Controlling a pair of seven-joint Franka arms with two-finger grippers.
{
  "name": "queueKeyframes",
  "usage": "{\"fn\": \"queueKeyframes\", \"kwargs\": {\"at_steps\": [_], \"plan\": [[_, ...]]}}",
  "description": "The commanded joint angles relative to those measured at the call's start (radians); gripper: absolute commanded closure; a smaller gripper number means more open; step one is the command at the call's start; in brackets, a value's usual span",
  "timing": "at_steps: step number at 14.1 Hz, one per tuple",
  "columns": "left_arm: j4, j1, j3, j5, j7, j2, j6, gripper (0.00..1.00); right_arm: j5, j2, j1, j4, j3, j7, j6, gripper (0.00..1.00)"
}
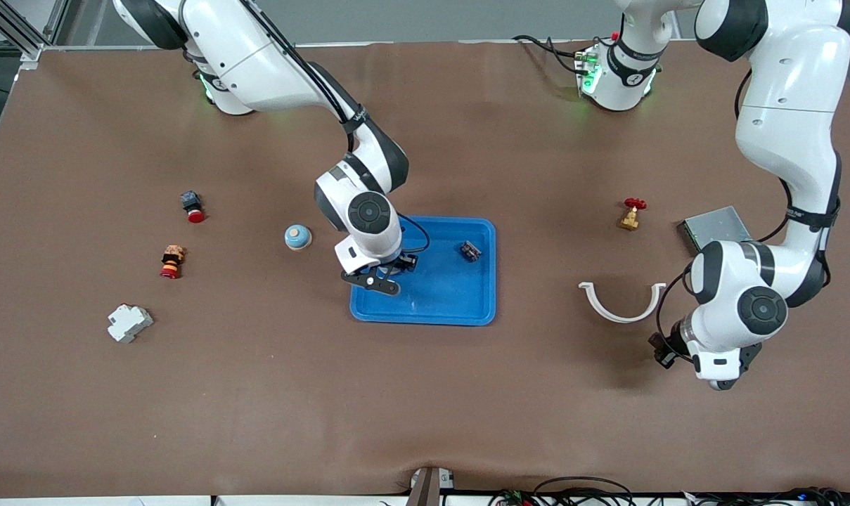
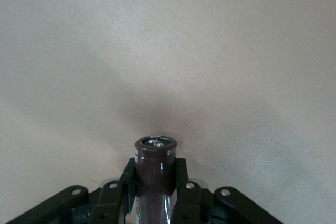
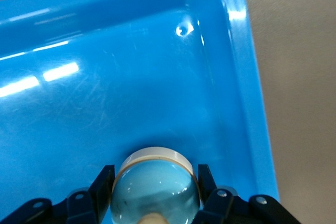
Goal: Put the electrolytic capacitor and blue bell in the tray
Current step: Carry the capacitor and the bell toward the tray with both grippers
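Observation:
The bright blue tray [image 1: 442, 295] lies mid-table. Over its corner toward the right arm's end, my right gripper [image 1: 386, 277] is shut on a blue bell [image 3: 156, 195] with a white rim, low above the tray floor [image 3: 131, 77]. A second blue bell [image 1: 298, 237] sits on the table beside the tray, toward the right arm's end. My left gripper [image 1: 721, 381] is over bare table toward the left arm's end. In the left wrist view this gripper [image 2: 156, 176] is shut on the dark brown electrolytic capacitor [image 2: 156, 163], held upright with its metal top showing.
A small dark part [image 1: 471, 251] lies in the tray. Toward the left arm's end are a white curved clip [image 1: 623, 303], a brass valve with a red handle [image 1: 631, 214] and a grey metal box [image 1: 716, 226]. Toward the right arm's end are two red push buttons [image 1: 192, 206] [image 1: 172, 261] and a white breaker [image 1: 129, 322].

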Motion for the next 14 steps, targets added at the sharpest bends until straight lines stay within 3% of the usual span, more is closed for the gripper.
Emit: {"fn": "queueKeyframes", "kwargs": {"at_steps": [1, 4, 5, 6, 11, 14], "plan": [[0.067, -0.006, -0.013, -0.027, 0.004, -0.034, -0.145, 0.98, -0.022, -0.014, 0.01, -0.052, -0.01, 0.033, 0.036, 1.0], [0.087, -0.014, -0.041, -0.065, -0.007, -0.086, -0.236, 0.98, -0.02, -0.019, 0.016, -0.064, -0.008, 0.079, 0.032, 1.0], [0.087, -0.015, -0.05, -0.073, -0.01, -0.103, -0.247, 0.98, -0.02, -0.02, 0.008, -0.056, -0.006, 0.111, 0.024, 0.75], [0.087, -0.017, -0.062, -0.088, -0.022, -0.123, -0.256, 0.98, -0.019, -0.025, 0.008, -0.056, -0.006, 0.134, 0.023, 0.01], [0.091, -0.047, -0.169, -0.098, -0.254, -0.151, -0.333, 0.98, -0.006, -0.138, -0.009, -0.047, 0.001, 0.116, -0.127, 0.0], [0.091, -0.154, -0.162, -0.093, -0.384, -0.148, -0.332, 0.98, -0.005, -0.233, -0.027, -0.136, 0.001, 0.025, -0.142, 0.0]]}}
